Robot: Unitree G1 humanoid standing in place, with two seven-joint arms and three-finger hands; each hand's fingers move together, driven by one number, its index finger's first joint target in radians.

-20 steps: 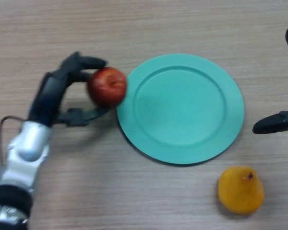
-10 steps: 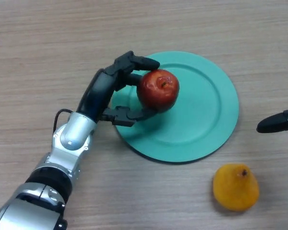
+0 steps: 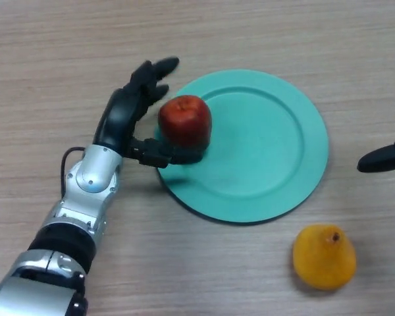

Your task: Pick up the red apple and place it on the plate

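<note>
Two pieces of fruit share a wood-grain table [image 3: 46, 59] with a teal plate [image 3: 276, 151] at centre frame. One red apple [image 3: 184, 122] sits on the plate's left edge, stem dimple up. Beside it the robot's left hand [image 3: 128, 115] has its fingers [image 3: 159, 68] spread straight, reaching past the apple toward the upper part of the frame, while the thumb [image 3: 166, 155] lies along the apple's lower side, apparently touching it. At the right edge only a dark part of the right hand [image 3: 383, 158] shows, its pose impossible to tell. A yellow pear [image 3: 324, 258] rests at lower right, clear of the plate.
</note>
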